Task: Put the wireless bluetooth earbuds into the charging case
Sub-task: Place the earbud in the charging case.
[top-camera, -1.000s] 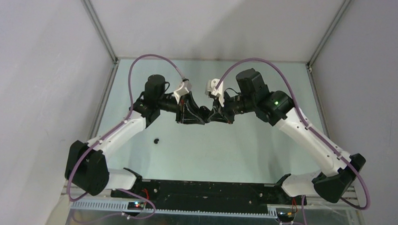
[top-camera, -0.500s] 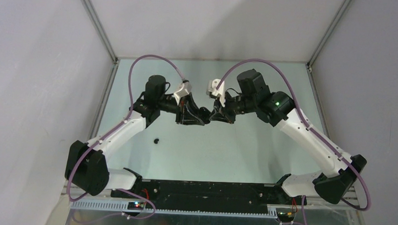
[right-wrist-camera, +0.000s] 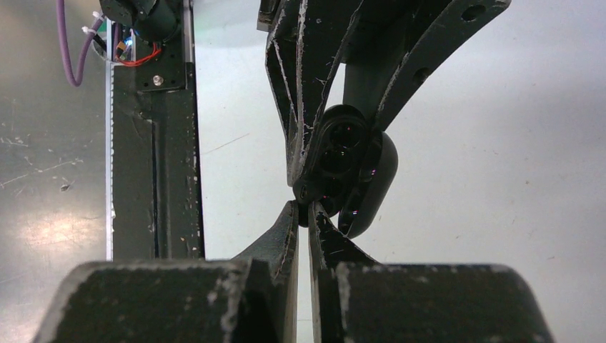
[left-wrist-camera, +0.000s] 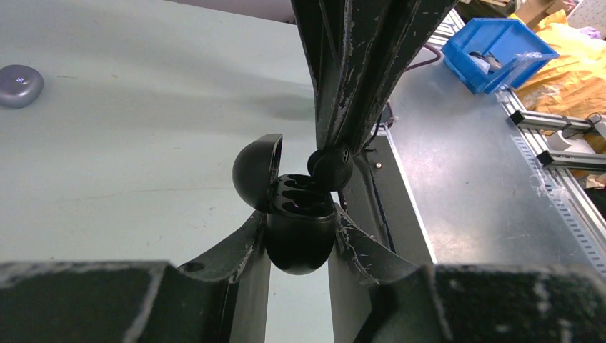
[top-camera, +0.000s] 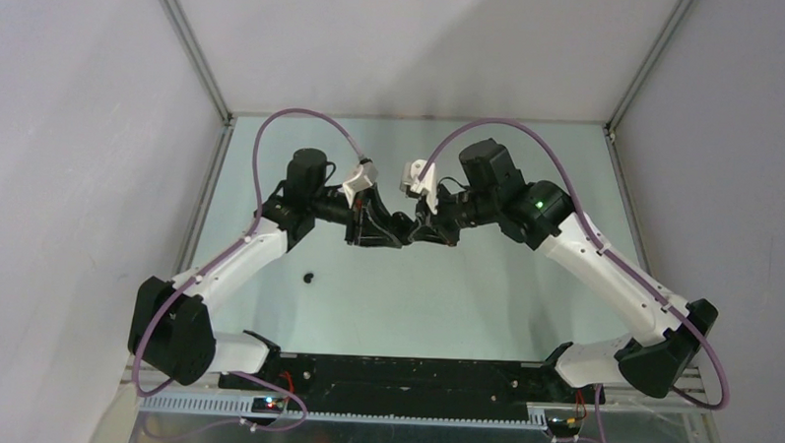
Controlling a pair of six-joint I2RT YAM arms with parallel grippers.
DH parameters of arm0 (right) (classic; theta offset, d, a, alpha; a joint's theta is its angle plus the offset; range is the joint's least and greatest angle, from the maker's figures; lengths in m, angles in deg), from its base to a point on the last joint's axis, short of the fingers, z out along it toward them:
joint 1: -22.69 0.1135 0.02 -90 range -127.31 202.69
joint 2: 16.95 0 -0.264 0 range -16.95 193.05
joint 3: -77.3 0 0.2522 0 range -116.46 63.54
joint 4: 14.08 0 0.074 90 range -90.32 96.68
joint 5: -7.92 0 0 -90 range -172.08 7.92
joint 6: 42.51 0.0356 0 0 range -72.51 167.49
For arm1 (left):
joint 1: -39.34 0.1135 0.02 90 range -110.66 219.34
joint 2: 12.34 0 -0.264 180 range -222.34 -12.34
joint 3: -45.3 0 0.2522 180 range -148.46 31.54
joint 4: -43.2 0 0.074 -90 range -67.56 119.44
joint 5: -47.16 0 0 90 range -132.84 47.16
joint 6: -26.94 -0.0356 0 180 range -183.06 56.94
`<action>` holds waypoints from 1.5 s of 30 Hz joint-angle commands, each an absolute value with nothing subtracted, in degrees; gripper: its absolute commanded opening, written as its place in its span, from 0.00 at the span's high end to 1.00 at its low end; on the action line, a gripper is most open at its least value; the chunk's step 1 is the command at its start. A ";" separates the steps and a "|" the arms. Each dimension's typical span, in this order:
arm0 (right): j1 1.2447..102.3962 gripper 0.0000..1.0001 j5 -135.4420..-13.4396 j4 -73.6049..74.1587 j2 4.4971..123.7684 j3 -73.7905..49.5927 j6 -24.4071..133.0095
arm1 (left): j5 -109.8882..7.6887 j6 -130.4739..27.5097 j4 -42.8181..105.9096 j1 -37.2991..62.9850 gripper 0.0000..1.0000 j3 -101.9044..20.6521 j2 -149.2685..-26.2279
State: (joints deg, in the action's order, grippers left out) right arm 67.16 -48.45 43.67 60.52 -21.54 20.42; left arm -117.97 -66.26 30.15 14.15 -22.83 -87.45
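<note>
A glossy black charging case (left-wrist-camera: 300,239) hangs above the table with my left gripper (left-wrist-camera: 300,221) shut on its body. Its lid (left-wrist-camera: 256,170) stands open and the sockets face up. From above comes my right gripper (right-wrist-camera: 301,211), shut on a small black earbud (left-wrist-camera: 330,168) that sits at the case's right rim. In the right wrist view the case (right-wrist-camera: 343,150) lies just beyond my fingertips. Both grippers meet at mid-table, left gripper (top-camera: 388,227) and right gripper (top-camera: 420,226). Another black earbud (top-camera: 309,276) lies loose on the table near the left arm.
A pale lilac oval case (left-wrist-camera: 20,76) rests shut on the table at the far left of the left wrist view. A blue bin (left-wrist-camera: 500,43) stands beyond the table's edge. The black base rail (top-camera: 393,374) runs along the near edge.
My right arm has barely moved. The left arm has stayed still.
</note>
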 commanded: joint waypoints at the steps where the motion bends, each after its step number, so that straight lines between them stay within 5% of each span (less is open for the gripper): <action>1: 68.57 0.95 -50.61 42.26 61.85 -20.82 19.32 | -119.67 -67.56 31.38 14.09 1.00 -24.71 -85.76; 15: 68.85 0.96 -55.69 41.26 59.44 -19.99 18.88 | -120.01 -67.72 31.02 14.40 1.00 -24.85 -85.63; 45: 66.82 0.97 -42.49 39.14 63.65 -21.49 24.58 | -121.25 -68.32 30.33 14.48 1.00 -25.29 -85.50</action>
